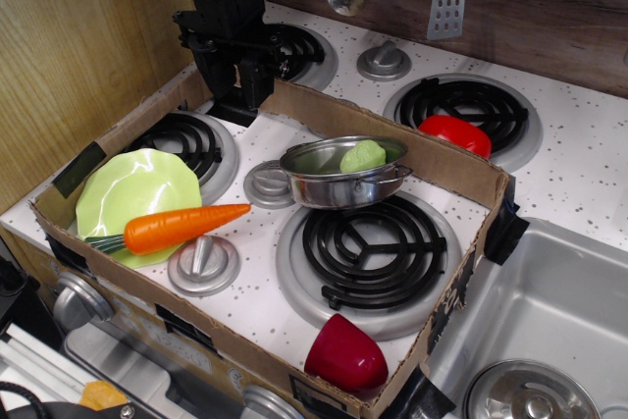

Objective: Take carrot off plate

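The carrot (182,228) lay across the plate's (128,188) near rim, stem over the plate and tip pointing toward a steel pot (339,179) holding a pale green lump (364,155). The gripper (235,85) stood well apart behind the stove; whether its fingers were spread or closed could not be told.

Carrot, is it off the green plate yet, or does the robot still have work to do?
Not yet. The carrot lies with its stem end on the plate and its tip poking out past the rim. Nothing looks done so far. The gripper is up at the back of the stove, far from the carrot and holding nothing. Reaching, grabbing and moving the carrot are all left.
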Controlling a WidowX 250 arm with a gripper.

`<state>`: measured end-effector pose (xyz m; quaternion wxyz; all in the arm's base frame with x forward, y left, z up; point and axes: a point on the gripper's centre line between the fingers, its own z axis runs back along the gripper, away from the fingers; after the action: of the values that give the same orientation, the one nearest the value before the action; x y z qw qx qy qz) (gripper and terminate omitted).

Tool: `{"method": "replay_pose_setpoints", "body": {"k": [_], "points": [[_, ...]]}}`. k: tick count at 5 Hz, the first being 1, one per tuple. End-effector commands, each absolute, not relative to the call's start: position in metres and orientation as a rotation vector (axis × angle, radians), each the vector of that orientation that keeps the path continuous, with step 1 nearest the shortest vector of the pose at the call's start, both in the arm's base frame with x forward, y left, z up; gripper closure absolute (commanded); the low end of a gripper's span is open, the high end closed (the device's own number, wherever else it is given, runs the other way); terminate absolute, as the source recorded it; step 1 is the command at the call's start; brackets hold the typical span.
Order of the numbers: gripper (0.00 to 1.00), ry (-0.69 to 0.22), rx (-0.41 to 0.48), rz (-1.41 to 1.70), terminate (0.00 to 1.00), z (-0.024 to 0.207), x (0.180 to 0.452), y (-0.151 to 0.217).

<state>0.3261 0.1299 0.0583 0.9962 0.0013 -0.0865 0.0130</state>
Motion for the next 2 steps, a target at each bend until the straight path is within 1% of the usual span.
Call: {"method": "replay_pose_setpoints", "body": {"k": [1,2], "points": [[0.00,-0.173,0.003,0.026,0.00,0.058,0.326,0.130],[0.00,-0.237,0.097,-0.051,0.00,0.074,0.322,0.133]]}}
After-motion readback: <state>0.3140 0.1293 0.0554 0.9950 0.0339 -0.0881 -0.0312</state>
